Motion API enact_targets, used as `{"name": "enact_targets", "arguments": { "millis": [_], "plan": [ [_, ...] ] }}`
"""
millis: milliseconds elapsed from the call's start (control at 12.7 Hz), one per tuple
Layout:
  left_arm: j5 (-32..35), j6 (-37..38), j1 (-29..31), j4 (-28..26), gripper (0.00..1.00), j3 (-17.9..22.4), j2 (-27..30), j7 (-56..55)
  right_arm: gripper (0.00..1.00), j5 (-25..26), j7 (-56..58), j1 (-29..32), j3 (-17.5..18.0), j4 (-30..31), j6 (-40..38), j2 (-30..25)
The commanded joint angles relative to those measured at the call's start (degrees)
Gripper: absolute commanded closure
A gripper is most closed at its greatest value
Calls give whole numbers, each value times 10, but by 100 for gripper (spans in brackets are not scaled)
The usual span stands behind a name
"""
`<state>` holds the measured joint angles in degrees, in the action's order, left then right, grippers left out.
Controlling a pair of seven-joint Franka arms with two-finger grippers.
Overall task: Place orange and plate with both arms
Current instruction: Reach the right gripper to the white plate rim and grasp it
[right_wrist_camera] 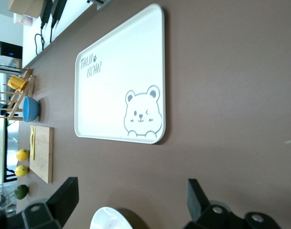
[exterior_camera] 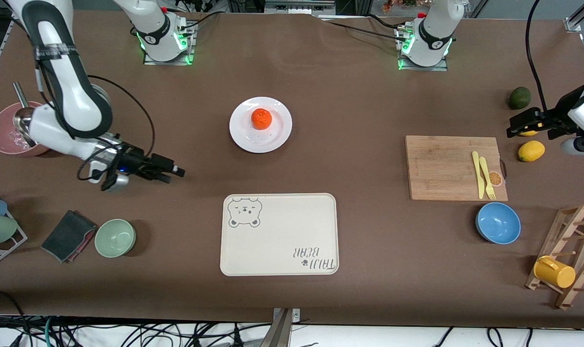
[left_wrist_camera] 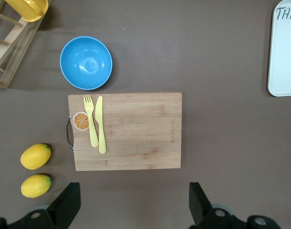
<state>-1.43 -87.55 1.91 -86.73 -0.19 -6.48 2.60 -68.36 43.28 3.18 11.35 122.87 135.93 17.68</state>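
Observation:
The orange (exterior_camera: 261, 118) sits on the white plate (exterior_camera: 272, 137) in the middle of the table, farther from the front camera than the bear-print tray. My right gripper (exterior_camera: 173, 175) is open and empty, well above the table, apart from the plate toward the right arm's end. In the right wrist view its gripper (right_wrist_camera: 131, 200) shows wide apart, with the plate's rim (right_wrist_camera: 109, 220) just in sight. My left gripper (exterior_camera: 512, 126) is open and empty over the table beside the lemons. In the left wrist view the gripper (left_wrist_camera: 133, 205) is over bare table next to the cutting board.
The cream bear tray (exterior_camera: 279, 234) lies nearer the front camera than the plate. A cutting board (exterior_camera: 451, 166) with yellow cutlery, a blue bowl (exterior_camera: 498, 222), lemons (exterior_camera: 531, 151) and a cup rack (exterior_camera: 569, 260) are at the left arm's end. A green bowl (exterior_camera: 115, 237) and pink bowl (exterior_camera: 5, 135) are at the right arm's end.

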Motion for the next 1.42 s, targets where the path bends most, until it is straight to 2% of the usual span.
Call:
{"name": "enact_targets", "arguments": {
  "millis": [0,158,237,395,553,870,1028,1344],
  "plan": [
    [-5,11,1,17,0,-1,-7,11,0,-75,64,18,70,75,43,-25],
    [-5,11,1,17,0,-1,-7,11,0,-162,134,21,120,127,81,-29],
    [-5,11,1,17,0,-1,-7,11,0,-232,192,22,146,150,100,-32],
    [-5,11,1,17,0,-2,-8,11,0,-325,315,24,161,196,102,-37],
    [-6,11,1,17,0,-1,-11,11,1,-359,380,31,174,233,101,-40],
    [-6,11,1,17,0,-2,-12,11,17,-461,471,32,206,272,104,-41],
    [-6,11,0,17,0,-2,-11,11,28,-490,489,31,221,279,106,-41],
    [-6,11,0,17,0,-2,-12,11,43,-525,519,31,234,280,106,-40]
  ]
}}
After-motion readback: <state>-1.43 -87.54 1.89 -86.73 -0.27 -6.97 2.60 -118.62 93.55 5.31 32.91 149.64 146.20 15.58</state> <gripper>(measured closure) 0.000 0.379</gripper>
